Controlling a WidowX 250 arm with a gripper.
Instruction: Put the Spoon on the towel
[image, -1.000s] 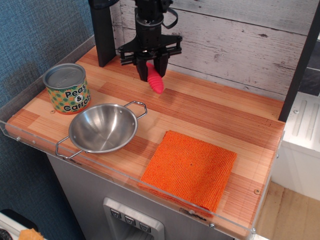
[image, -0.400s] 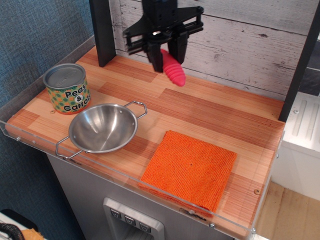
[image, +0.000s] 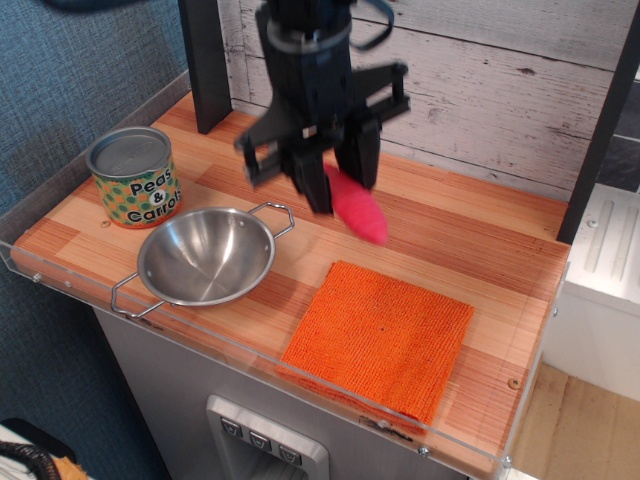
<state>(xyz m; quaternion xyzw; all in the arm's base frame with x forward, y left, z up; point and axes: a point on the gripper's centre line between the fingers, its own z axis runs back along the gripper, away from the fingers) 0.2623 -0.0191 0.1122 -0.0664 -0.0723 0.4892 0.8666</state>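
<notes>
My gripper (image: 338, 185) is shut on the spoon, whose pink-red ribbed handle (image: 360, 208) hangs down and to the right from between the black fingers. The spoon's metal bowl is hidden inside the gripper. The gripper holds it in the air above the wooden counter, just up and left of the towel. The towel (image: 382, 338) is a flat square orange cloth lying at the front right of the counter, with nothing on it.
A steel two-handled bowl (image: 205, 256) sits left of the towel. A "Peas & Carrots" can (image: 133, 177) stands at the far left. A black post (image: 205, 60) rises at the back. A clear rim (image: 300, 375) lines the counter's front edge.
The gripper has carried the spoon from the back of the counter forward and to the right, and lower, toward the towel. The bowl, can and towel have not moved.
</notes>
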